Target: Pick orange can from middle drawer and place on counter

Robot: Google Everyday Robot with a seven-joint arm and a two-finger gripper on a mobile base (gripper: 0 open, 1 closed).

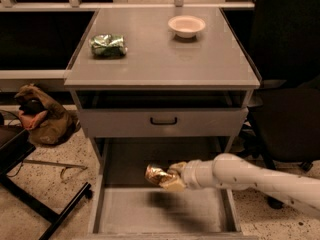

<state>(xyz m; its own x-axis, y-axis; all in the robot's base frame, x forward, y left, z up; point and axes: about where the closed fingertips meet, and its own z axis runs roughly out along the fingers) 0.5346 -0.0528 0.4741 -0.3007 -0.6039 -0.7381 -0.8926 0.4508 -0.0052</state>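
Observation:
The orange can (pixel 155 174), shiny and coppery, is held in my gripper (pixel 167 178), which is shut on it from the right. The can hangs a little above the floor of the open middle drawer (pixel 125 215) and casts a shadow on it. My white arm (pixel 250 176) reaches in from the lower right. The grey counter (pixel 165 59) lies above, at the top of the cabinet.
A dented green can (pixel 107 45) and a small pale bowl (pixel 186 25) sit on the counter. A closed drawer front with a black handle (pixel 163 120) is just above the open drawer. A brown bag (pixel 42 116) lies on the floor at left, and a black chair (pixel 287 114) stands at right.

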